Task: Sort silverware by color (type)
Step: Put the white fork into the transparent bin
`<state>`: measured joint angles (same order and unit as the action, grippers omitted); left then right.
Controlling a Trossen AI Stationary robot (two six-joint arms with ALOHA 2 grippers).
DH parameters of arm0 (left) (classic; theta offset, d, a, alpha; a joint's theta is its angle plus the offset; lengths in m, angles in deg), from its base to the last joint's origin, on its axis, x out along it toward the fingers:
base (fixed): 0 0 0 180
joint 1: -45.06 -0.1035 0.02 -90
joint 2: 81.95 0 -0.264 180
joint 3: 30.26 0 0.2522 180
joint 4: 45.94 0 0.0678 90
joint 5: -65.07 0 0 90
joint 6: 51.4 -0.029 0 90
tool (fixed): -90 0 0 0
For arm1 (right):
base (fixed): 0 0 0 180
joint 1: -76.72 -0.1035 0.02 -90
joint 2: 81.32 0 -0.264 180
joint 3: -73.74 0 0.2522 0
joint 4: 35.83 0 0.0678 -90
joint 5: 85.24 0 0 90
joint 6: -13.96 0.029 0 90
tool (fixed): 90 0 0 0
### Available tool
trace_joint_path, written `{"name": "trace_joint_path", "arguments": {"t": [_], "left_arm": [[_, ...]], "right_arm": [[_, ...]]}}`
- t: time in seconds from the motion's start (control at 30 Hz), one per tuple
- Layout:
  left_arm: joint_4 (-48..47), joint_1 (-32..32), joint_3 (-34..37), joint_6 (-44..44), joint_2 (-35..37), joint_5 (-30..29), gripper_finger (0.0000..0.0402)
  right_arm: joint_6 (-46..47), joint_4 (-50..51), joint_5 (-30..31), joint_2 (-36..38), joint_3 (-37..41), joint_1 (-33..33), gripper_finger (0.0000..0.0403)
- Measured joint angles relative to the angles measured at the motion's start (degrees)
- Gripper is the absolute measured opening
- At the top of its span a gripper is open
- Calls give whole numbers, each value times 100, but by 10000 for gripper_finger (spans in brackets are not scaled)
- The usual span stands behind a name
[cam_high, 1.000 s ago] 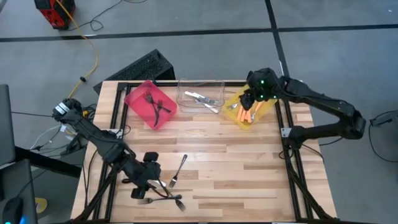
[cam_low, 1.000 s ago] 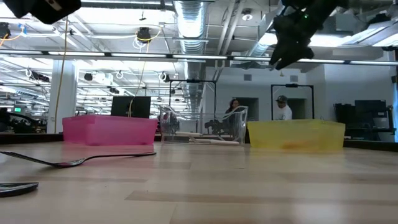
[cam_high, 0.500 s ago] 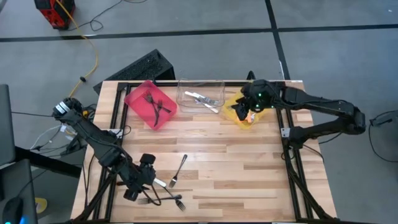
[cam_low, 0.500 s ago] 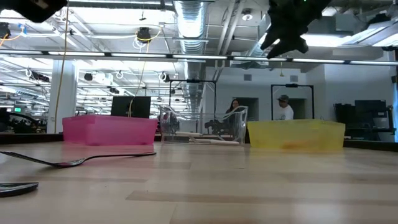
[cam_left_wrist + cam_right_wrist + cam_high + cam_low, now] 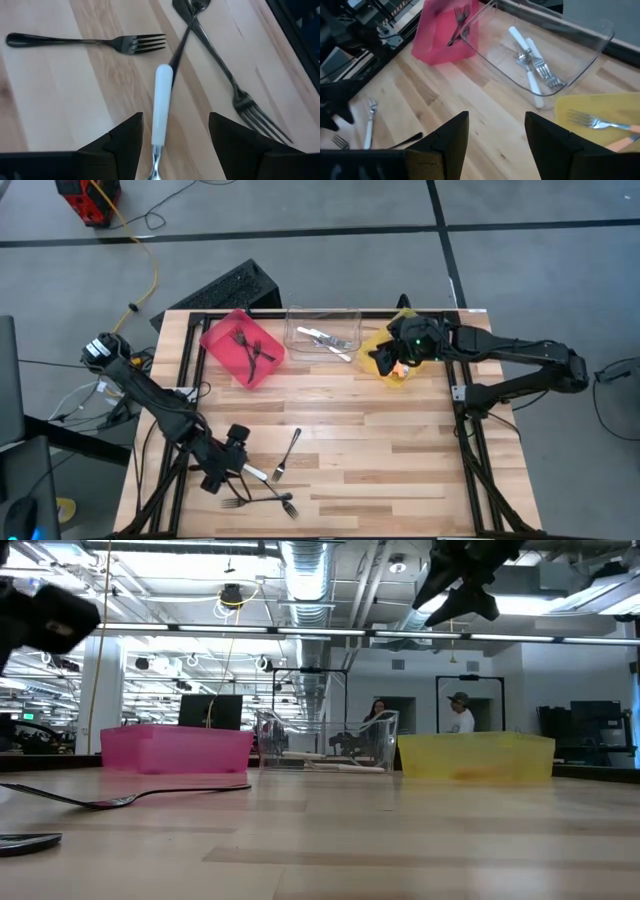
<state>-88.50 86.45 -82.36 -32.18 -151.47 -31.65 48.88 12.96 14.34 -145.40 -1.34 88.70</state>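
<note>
Hovered with left gripper [image 5: 172, 137], jaws wide and empty, over white-handled fork [image 5: 161, 107] lying among dark forks [image 5: 87, 41] on tabletop [image 5: 400, 450]. Looked light, stiff, probably slippery; best pinched across the handle. Right gripper [image 5: 495, 132], jaws open, above yellow bin [image 5: 403, 352].

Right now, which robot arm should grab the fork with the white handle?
Probably the left. The left gripper hangs open right over the white-handled fork, which lies between its fingers. The right gripper is far off, above the yellow bin.
</note>
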Motion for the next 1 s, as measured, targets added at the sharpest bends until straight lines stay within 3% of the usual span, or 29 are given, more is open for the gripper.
{"name": "trace_joint_path", "arguments": {"t": [0.3, 0.57, 0.8, 1.0], "left_arm": [[1330, 0, 989, 104, 9, 29, 209], [2080, -13, 1675, 273, 9, -452, 209], [2478, -11, 1803, 569, 9, -165, 209], [2547, -11, 1803, 329, -347, -410, 209]], "right_arm": [[183, 0, 127, 0, 0, -219, 218], [320, 4, 133, 0, 0, -215, 218], [318, 9, 133, 0, 0, -173, 218], [308, 11, 149, 0, 0, -172, 218]]}}
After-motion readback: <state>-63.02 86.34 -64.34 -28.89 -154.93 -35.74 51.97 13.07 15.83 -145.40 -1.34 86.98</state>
